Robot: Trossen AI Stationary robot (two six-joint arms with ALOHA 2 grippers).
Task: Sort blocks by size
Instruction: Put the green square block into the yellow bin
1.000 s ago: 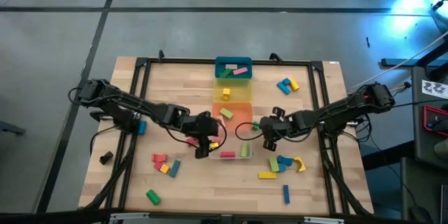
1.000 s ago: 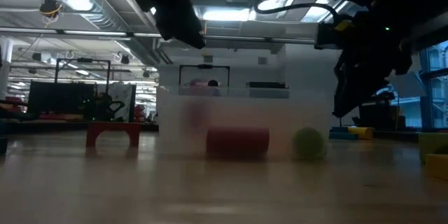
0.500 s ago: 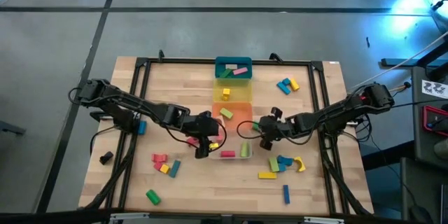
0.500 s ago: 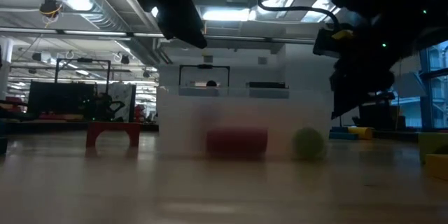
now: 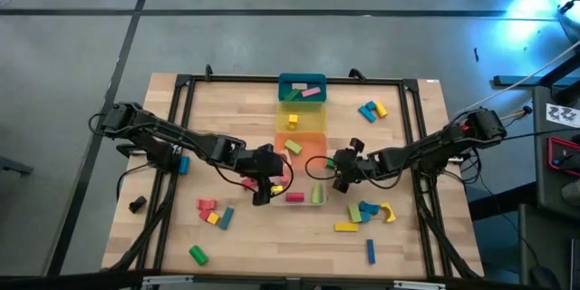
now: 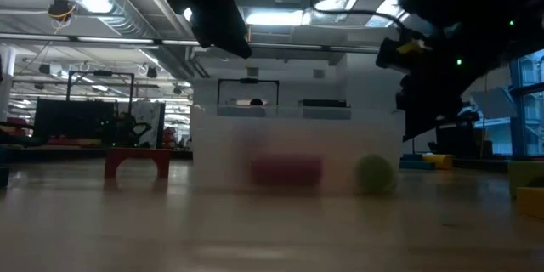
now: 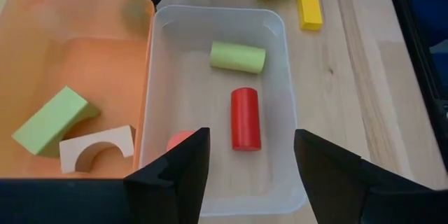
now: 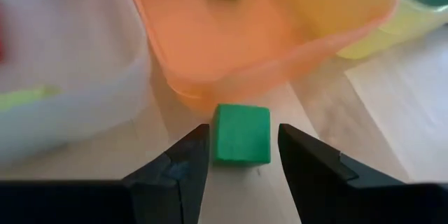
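Observation:
A green cube (image 8: 241,134) stands on the table beside the orange bin (image 8: 266,35), also small in the high view (image 5: 332,161). My right gripper (image 8: 243,143) (image 5: 337,169) is open with a finger on each side of the cube, a slim gap at both. My left gripper (image 7: 250,150) (image 5: 265,190) hangs open above the clear bin (image 7: 203,91) (image 5: 313,203). That bin holds a red cylinder (image 7: 245,119), a pale green cylinder (image 7: 238,57) and a pinkish block (image 7: 180,140) half hidden by a finger. The orange bin (image 7: 42,63) holds a green block (image 7: 50,120) and a tan arch (image 7: 96,150).
A yellow bin (image 5: 292,120) and a teal bin (image 5: 302,89) stand in line behind the orange one. Loose blocks lie near left (image 5: 213,211), near right (image 5: 367,210) and far right (image 5: 372,109). A black frame rail (image 5: 181,127) borders the work area.
My right gripper has tipped further down and sunk a little, edging toward the table's left, toward the green cube by the orange bin.

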